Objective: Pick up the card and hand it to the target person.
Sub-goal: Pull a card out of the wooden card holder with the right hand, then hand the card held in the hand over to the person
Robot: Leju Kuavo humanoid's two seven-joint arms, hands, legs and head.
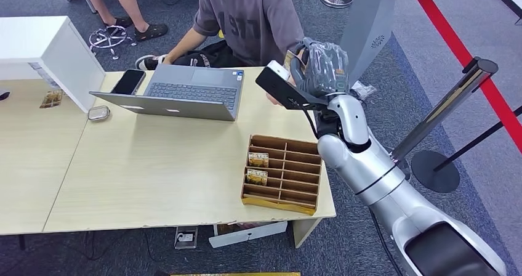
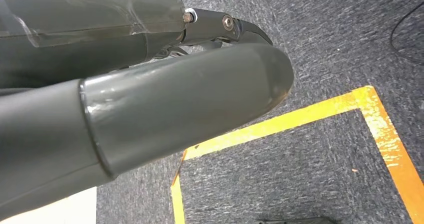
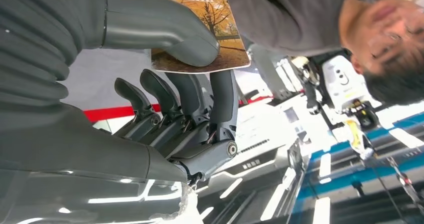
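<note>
Card (image 3: 210,34), pinched by the right hand (image 1: 320,66) near the person (image 1: 246,17), could slip if its fingers (image 3: 222,101) loosen early; left hand's state unclear.

The right hand (image 1: 320,66) is raised past the far edge of the table (image 1: 154,165), holding the card (image 3: 210,29) close in front of the seated person (image 1: 246,17); little room is between them. Just beside the hand, toward the left, the open laptop (image 1: 178,91) stands with a phone (image 1: 128,82) next to it. Under the forearm the wooden organizer (image 1: 283,172) sits at the near right corner. A wide bare part of the tabletop lies between laptop and organizer. To the right, a stanchion post (image 1: 443,113) leans near the arm, perhaps close enough to touch it.
</note>
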